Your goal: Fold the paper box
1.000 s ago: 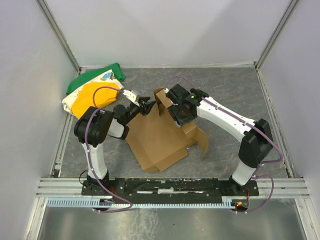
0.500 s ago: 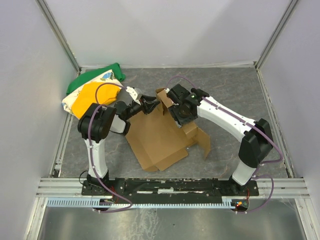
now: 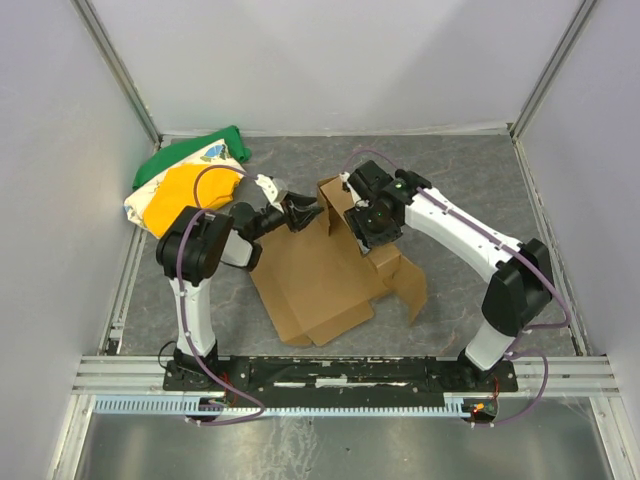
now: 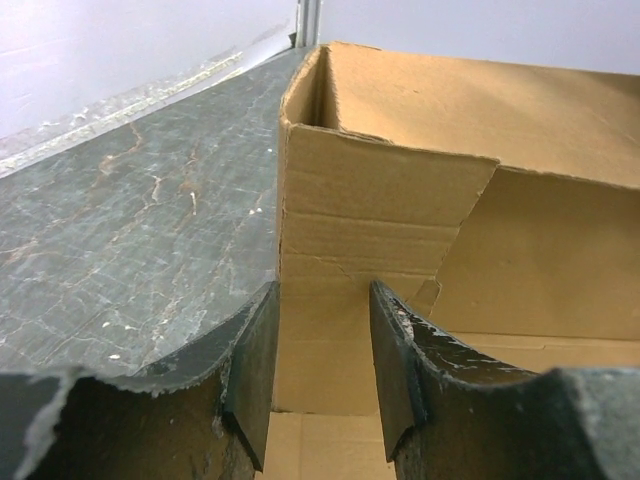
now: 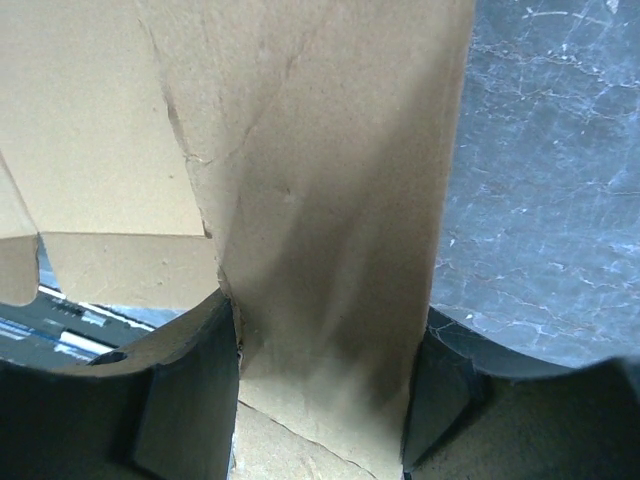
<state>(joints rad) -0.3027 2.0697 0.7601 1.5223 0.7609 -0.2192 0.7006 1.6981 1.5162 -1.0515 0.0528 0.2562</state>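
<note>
The paper box [image 3: 315, 280] is a brown cardboard sheet, partly flat in mid-table, with a flap [image 3: 335, 195] raised at its far edge and another standing at the right [image 3: 410, 290]. My left gripper [image 3: 300, 212] is open at the raised flap's left side. In the left wrist view its jaws [image 4: 322, 310] stand apart with the folded cardboard corner [image 4: 370, 210] just ahead of them. My right gripper [image 3: 365, 225] is closed on the sheet's raised right part. In the right wrist view [image 5: 325, 345] a cardboard strip [image 5: 320, 180] fills the gap between its wide-spread fingers.
A green, yellow and white cloth bundle [image 3: 185, 180] lies at the back left by the wall. Grey walls enclose the table on three sides. A metal rail [image 3: 340, 375] with the arm bases runs along the near edge.
My left gripper has moved right, up to the raised flap. My right gripper and the box's right side have shifted a little to the right.
</note>
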